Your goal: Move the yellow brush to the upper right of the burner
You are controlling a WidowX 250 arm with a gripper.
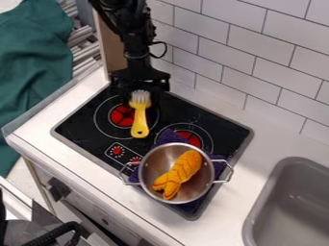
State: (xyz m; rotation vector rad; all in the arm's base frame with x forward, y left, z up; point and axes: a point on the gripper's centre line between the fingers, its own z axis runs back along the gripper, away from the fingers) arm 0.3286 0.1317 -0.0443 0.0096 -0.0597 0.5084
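Black cable [59, 234], lower left of frame. Yellow brush [140, 115] over burner [120, 116], left of centre, bristles [140, 97] at gripper [141, 91]; whether clamped or apart, cannot tell. Likely pickup stage: next, secure brush, lift, carry toward burner's upper right.

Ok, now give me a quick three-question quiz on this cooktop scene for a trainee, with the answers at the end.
1. True or false: the steel pot sits on top of a purple cloth.

2. What lies inside the pot?
a) a blue cup
b) a twisted orange item
c) a metal spoon

3. Fill in the blank with "bristle" or "handle": the yellow brush has its ____ end nearer the black robot arm.

Key: 1 true; 2 b; 3 bristle.
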